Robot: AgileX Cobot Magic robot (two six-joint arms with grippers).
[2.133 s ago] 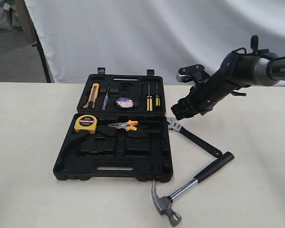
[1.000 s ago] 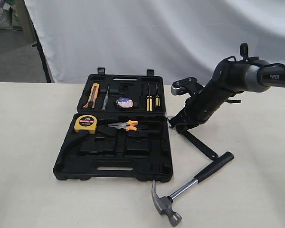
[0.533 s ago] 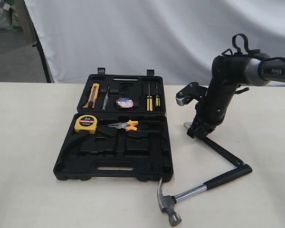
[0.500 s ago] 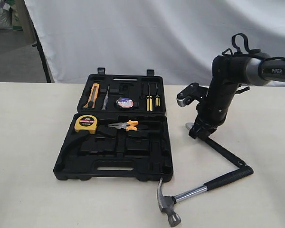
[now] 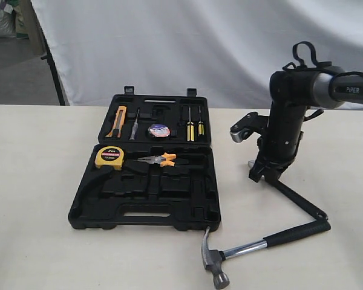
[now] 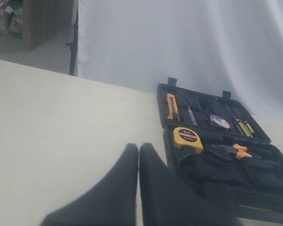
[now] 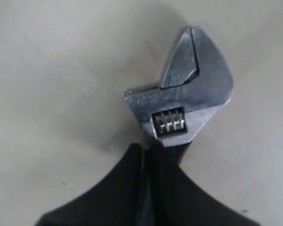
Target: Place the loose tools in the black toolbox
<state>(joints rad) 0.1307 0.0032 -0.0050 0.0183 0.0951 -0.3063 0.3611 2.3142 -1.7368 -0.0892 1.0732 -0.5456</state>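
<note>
The black toolbox [image 5: 169, 208] lies open on the table, left of centre, also seen in the left wrist view [image 6: 212, 172]. To its right my right gripper [image 5: 261, 172] points down and is shut on the black handle of an adjustable wrench [image 5: 296, 196], just behind its silver head [image 7: 188, 94]; the fingers [image 7: 132, 188] meet round the handle. The wrench's far end touches the grip of a hammer [image 5: 254, 246] lying near the table's front edge. My left gripper [image 6: 138, 150] is shut and holds nothing, held level well above table height, short of the toolbox.
In the toolbox sit a yellow tape measure [image 5: 109, 157], orange pliers [image 5: 160, 159], an orange utility knife [image 5: 116, 121], two yellow screwdrivers [image 5: 195, 128] and a roll of tape [image 5: 159, 130]. A white cloth [image 5: 199, 42] hangs behind the table.
My right gripper has closed on the wrench and swung right and upright. The wrench came with it, and its far end pushed the hammer's grip to the right, turning the hammer.
</note>
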